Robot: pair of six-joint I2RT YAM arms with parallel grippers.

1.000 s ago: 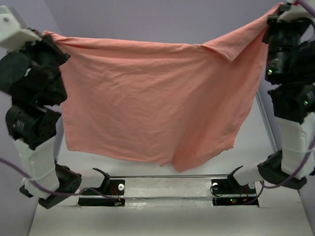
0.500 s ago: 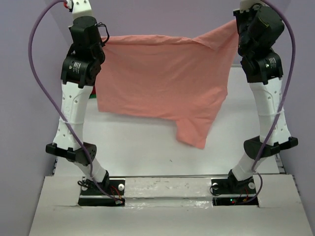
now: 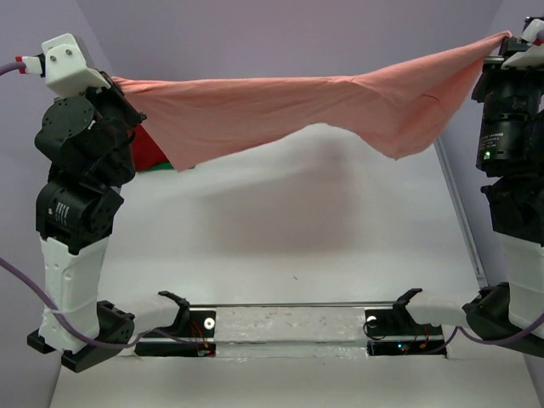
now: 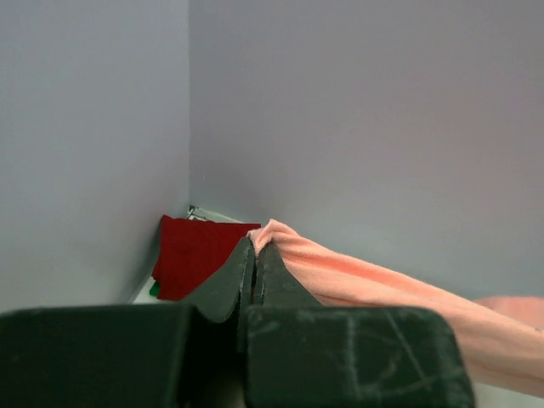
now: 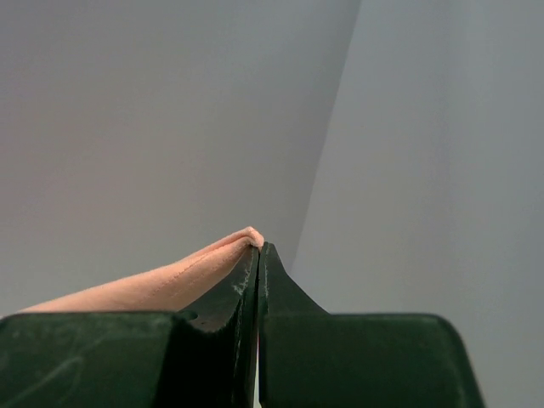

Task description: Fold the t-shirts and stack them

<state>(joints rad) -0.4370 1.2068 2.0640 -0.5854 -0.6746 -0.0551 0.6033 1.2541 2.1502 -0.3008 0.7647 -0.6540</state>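
Pink shirt (image 3: 289, 106) spread between two claws.
Left claw (image 4: 255, 248) and right claw (image 5: 258, 249) each pinch one end, tensioning the cloth, probably to flatten it.

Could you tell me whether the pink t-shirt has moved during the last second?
Yes. The salmon-pink t-shirt has swung upward: its lower edge, which hung almost down to the base rail, now sits far above that rail.

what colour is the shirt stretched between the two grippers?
The t-shirt is plain salmon-pink, no pattern; the top external view shows it best.
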